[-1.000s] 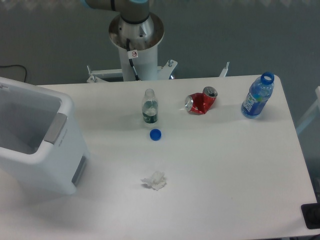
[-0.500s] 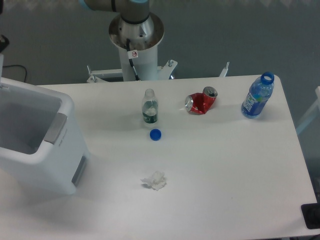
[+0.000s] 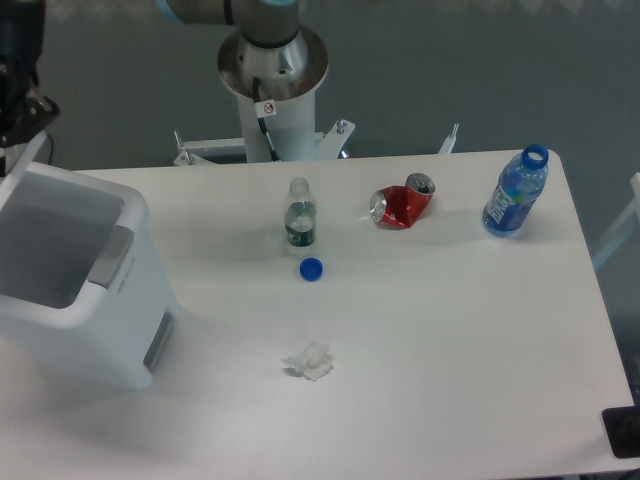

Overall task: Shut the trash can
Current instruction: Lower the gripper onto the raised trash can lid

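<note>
White and boxy, the big plastic trash can (image 3: 75, 275) sits at the left edge of the white counter (image 3: 450, 350), its top open and its lid partly seen at the far left. Above its back corner is the dark gripper (image 3: 20, 85); I cannot tell if the fingers are apart or together. Farther right stand a small clear bottle (image 3: 300, 213), a blue cap (image 3: 311, 268), a crumpled tissue (image 3: 308, 361), a crushed red soda can (image 3: 401, 203) and a blue bottle (image 3: 516, 192).

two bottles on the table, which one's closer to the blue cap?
The small clear bottle with the green label, mid-table: the loose blue cap lies just in front of it. The blue-labelled bottle stands far off near the right edge, past the crushed red can.
</note>
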